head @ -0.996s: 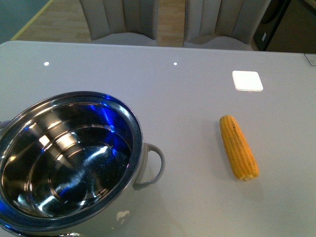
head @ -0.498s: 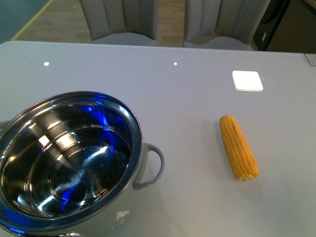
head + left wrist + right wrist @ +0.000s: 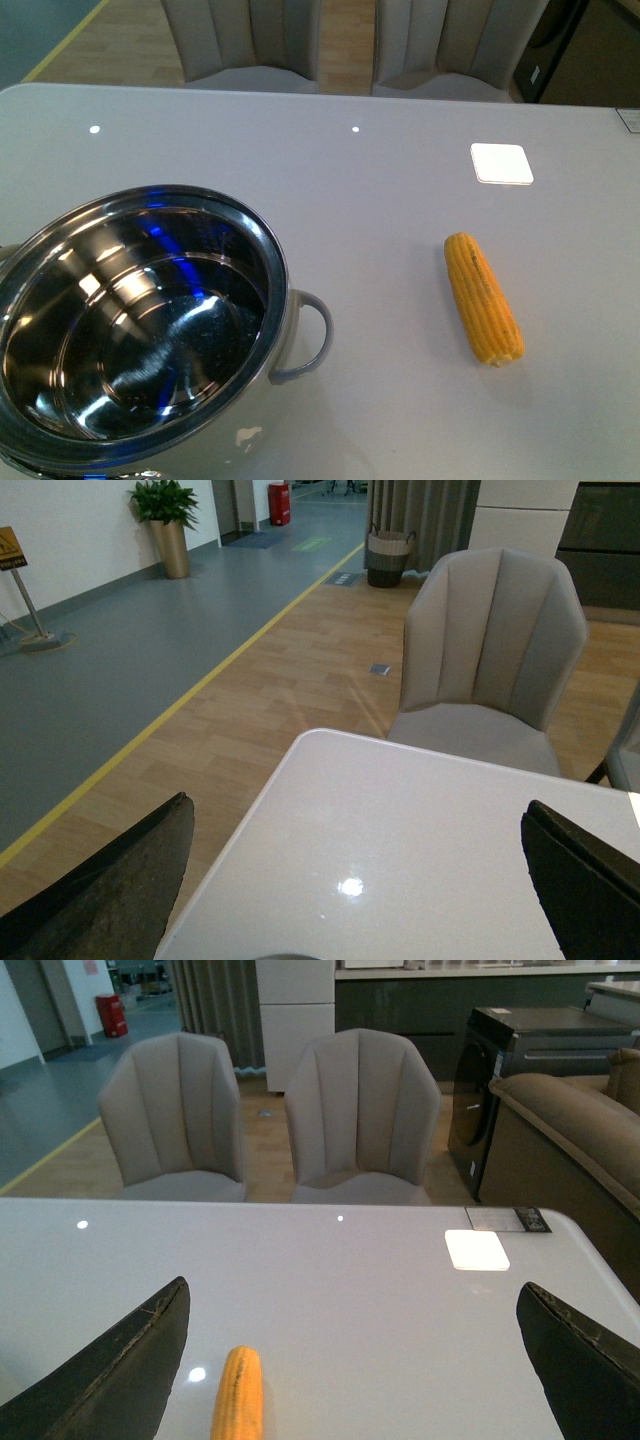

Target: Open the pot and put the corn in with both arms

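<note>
The large round shiny stainless-steel pot (image 3: pixel 275 270) fills the lower left of the front view. It has no lid on it, its mirror-like inside is empty, and one grey loop handle (image 3: pixel 312 335) points toward the frame's centre. The lid is not in view anywhere. My left tool (image 3: pixel 357 810) has its two dark fingers spread wide with nothing between them, and it looks out over a bare stretch of the pale grey tabletop (image 3: pixel 380 180).

I judge that opening is done and fetching the corn is the step in hand. The yellow-orange corn cob (image 3: pixel 483 298) lies right of centre, well apart from the pot. Its tapered end points to the upper part of the frame and its blunt cut end to the lower. My right tool (image 3: pixel 353 1285) is also spread wide and empty, with the cob low in its view.

To do this well, I should bring the right tool down over the cob's thick middle and close across its width, since the round, ribbed body may roll. Then I should lift it clear of the rim and release it low inside.
</note>
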### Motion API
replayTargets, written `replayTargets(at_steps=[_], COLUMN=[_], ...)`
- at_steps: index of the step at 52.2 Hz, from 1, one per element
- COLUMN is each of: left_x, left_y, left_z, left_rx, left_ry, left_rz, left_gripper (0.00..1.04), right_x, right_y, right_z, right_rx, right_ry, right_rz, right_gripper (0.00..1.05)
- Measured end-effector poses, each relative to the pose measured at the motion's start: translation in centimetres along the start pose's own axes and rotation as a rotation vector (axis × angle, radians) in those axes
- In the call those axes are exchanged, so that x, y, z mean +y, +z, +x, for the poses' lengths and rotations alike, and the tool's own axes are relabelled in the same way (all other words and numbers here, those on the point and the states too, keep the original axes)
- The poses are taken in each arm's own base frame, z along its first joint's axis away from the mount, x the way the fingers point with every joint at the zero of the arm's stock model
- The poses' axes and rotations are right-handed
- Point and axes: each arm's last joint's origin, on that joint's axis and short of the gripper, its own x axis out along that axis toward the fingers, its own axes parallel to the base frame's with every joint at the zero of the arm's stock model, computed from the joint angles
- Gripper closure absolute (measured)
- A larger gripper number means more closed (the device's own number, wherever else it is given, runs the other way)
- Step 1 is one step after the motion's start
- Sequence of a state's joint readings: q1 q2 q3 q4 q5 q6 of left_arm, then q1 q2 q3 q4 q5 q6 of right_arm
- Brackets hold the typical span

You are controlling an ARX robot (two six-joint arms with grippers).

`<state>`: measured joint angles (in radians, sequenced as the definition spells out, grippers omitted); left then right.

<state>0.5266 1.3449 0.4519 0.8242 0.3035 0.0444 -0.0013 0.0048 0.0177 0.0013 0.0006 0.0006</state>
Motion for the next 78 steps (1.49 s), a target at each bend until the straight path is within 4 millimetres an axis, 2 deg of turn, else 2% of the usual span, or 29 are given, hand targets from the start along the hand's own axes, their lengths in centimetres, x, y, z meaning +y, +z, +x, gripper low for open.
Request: replayTargets(at_steps=[4, 12, 25, 29, 32, 40, 47, 50, 64, 78], left_x=[-1.1, -2.4, -3.4, -4.1, -4.8, -6.2, -7.3, -7.6, -8.3, -9.4], left_y=[0.3, 0.6, 0.0, -0.9, -1.5, -2.1, -2.8, -2.9, -3.7, -3.7], left_z=[-2.1, -4.9, -8.6, -9.5, -10.0, -11.0, -11.9, -12.1, -12.8, -13.5], left_rx=[0.013, 0.03, 0.029, -0.042, -0.048, -0.057, -0.059, -0.061, -0.078, -0.081], left_ry=[-0.013, -0.02, -0.048, -0.173, -0.206, -0.206, -0.211, -0.21, -0.215, -0.218], left_rz=[-0.027, -0.075, -0.144, -0.079, -0.056, -0.036, -0.029, -0.029, -0.025, -0.026], left_gripper=[0.07, 0.07, 0.09, 0.24, 0.34, 0.61, 0.93, 1.02, 1.01, 1.01], right_x=[0.0, 0.0, 0.0, 0.0, 0.0, 0.0, 0.0, 0.0, 0.0, 0.0], right_y=[0.0, 0.0, 0.0, 0.0, 0.0, 0.0, 0.0, 0.0, 0.0, 0.0], right_z=[0.0, 0.0, 0.0, 0.0, 0.0, 0.0, 0.0, 0.0, 0.0, 0.0], right_rx=[0.0, 0.0, 0.0, 0.0, 0.0, 0.0, 0.0, 0.0, 0.0, 0.0], right_ry=[0.0, 0.0, 0.0, 0.0, 0.0, 0.0, 0.0, 0.0, 0.0, 0.0], right_rz=[0.0, 0.0, 0.0, 0.0, 0.0, 0.0, 0.0, 0.0, 0.0, 0.0], right_gripper=[0.09, 0.09, 0.09, 0.09, 0.09, 0.09, 0.09, 0.09, 0.09, 0.09])
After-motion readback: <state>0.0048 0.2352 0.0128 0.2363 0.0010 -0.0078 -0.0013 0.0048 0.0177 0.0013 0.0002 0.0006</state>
